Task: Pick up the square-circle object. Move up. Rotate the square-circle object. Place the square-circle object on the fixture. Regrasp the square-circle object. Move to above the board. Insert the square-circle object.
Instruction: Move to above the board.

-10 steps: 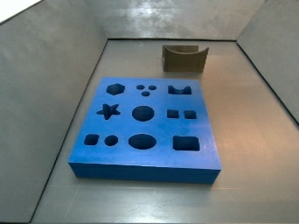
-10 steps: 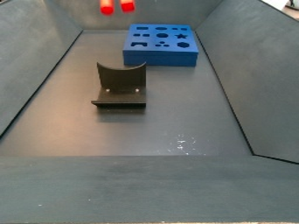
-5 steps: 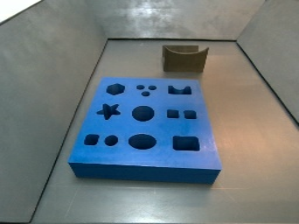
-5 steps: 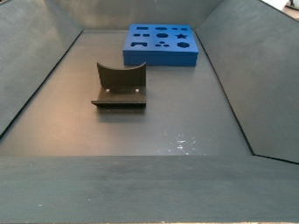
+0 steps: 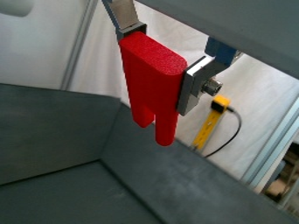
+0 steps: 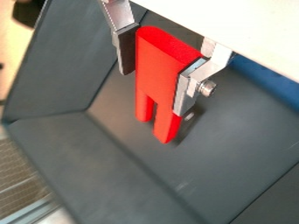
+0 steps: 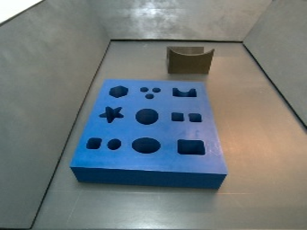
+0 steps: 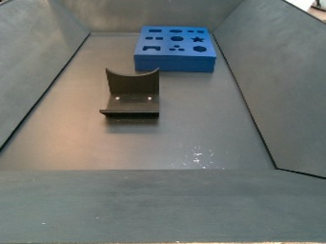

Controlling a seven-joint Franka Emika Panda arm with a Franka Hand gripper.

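End effector (image 6: pixel 156 72) above bin, out of side views: bare silver metal fingers (image 5: pixel 195 80). Square-circle object (image 5: pixel 155 80): smooth matt red plastic. Board (image 7: pixel 150 129): matt blue. Fixture (image 8: pixel 132 92): dull dark. Surface (image 8: pixel 178 143): grey, faintly glossy.

We see the gripper (image 6: pixel 158 70) only in both wrist views, its fingers (image 5: pixel 197 79) on either side of the square-circle object (image 5: pixel 152 80). The fixture (image 8: pixel 130 93) stands well apart from the board (image 8: pixel 176 48); we probably sit high above both.
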